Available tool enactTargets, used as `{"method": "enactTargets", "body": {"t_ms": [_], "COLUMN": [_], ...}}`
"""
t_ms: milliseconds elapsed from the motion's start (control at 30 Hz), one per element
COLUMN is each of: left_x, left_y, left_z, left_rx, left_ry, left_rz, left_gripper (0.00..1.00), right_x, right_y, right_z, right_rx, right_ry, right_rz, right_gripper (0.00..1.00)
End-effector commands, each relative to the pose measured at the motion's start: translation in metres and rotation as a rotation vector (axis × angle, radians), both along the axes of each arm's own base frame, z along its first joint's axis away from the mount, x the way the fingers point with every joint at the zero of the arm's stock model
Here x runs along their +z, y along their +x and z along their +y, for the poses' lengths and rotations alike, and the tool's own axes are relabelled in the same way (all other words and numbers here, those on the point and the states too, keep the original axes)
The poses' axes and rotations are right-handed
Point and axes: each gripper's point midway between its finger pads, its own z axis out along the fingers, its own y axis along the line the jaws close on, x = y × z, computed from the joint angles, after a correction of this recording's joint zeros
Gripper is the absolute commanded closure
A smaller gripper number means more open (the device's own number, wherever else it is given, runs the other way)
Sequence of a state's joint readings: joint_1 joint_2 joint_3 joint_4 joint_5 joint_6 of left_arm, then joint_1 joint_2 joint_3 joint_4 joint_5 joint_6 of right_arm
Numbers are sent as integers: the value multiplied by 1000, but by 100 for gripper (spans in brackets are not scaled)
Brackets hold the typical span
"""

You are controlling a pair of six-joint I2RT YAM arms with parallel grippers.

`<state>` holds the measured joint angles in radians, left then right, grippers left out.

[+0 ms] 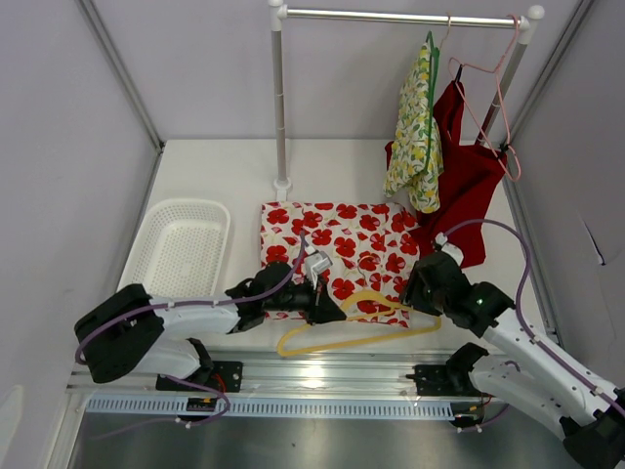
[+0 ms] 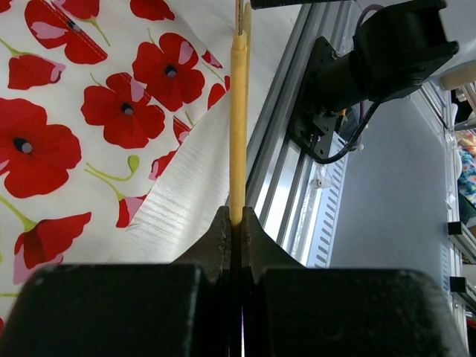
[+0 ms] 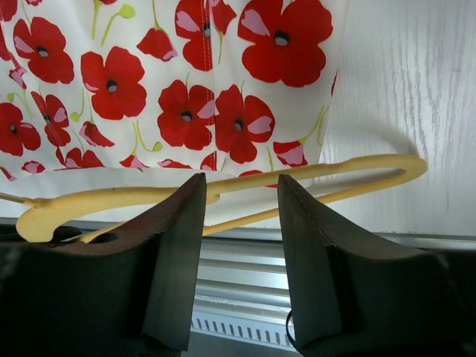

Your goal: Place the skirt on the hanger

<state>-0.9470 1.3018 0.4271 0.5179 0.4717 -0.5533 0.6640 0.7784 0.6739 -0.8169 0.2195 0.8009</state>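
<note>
We see bare table at the upper left of the top view, behind the basket (image 1: 181, 249) and left of the pole (image 1: 280, 107). A narrow strip runs between basket and skirt (image 1: 337, 239). At upper right, hung clothes (image 1: 469, 181) block the way. At lower centre, left arm (image 1: 195, 315) and right arm (image 1: 518, 337) crowd the hanger (image 1: 361, 337).

The white worktop (image 1: 225, 171) carried a white plastic basket (image 1: 186, 204) by its left edge. A skirt (image 1: 337, 239) with red poppies lay flat near the middle. A yellow hanger (image 1: 352, 340) was held up by the left gripper, over the skirt's near hem. The foot of a rack pole (image 1: 282, 186) stood toward the far edge.
</note>
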Motion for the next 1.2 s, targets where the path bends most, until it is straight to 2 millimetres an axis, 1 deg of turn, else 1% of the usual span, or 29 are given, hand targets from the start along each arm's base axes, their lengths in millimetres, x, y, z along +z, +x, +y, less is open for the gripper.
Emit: {"method": "enactTargets", "body": {"t_ms": [0, 33, 67, 100, 167, 200, 267, 300, 400, 433, 500, 533, 633, 733, 967, 1067, 1100, 1133, 1167], "left_x": [-3, -10, -12, -16, -23, -24, -29, -30, -36, -38, -39, -39, -42, -44, -45, -45, -44, -45, -45], "left_y": [-2, -2, -1, -1, 0, 1, 3, 4, 5, 5, 5, 5, 5, 5, 2, 2, 3, 3, 2], "left_z": [-2, 1, 1, 3, 4, 4, 4, 4, 4, 4, 4, 4, 6, 7, 9, 10, 9, 10, 10], "left_rx": [-8, 4, 8, 13, 24, 29, 37, 40, 37, 35, 34, 34, 37, 35, 29, 30, 32, 30, 28], "left_ry": [-27, -11, -6, 5, 22, 24, 36, 42, 57, 58, 61, 59, 69, 74, 72, 74, 72, 73, 75], "left_rz": [-13, -5, -5, -1, 4, 4, 8, 10, 18, 19, 22, 21, 24, 26, 29, 29, 26, 26, 29], "left_gripper": [100, 100, 100, 100, 100, 100, 100, 100, 100, 100, 100, 100, 100, 100, 100, 100, 100, 100, 100], "right_x": [-8, -14, -14, -21, -26, -33, -40, -47, -58, -65, -70, -74, -80, -85, -87, -88, -87, -88, -89], "right_y": [-7, -10, -11, -14, -15, -18, -19, -21, -23, -25, -25, -27, -26, -25, -18, -16, -15, -14, -14], "right_z": [-2, -1, 0, 0, 2, 2, 3, 1, 1, -1, -1, -3, -5, -3, 0, 2, 1, 0, 0], "right_rx": [-61, -65, -66, -66, -68, -69, -75, -75, -82, -85, -91, -94, -103, -106, -103, -92, -96, -96, -97], "right_ry": [21, 27, 32, 27, 37, 31, 33, 24, 16, 7, 6, 0, -11, -7, -22, -37, -45, -52, -57], "right_rz": [20, 32, 34, 45, 55, 68, 73, 84, 103, 114, 119, 123, 125, 128, 118, 122, 119, 121, 121], "right_gripper": [53, 53, 53, 54, 55, 56, 57, 57, 55, 53, 52, 49, 45, 45, 42, 45, 53, 57, 59]}}
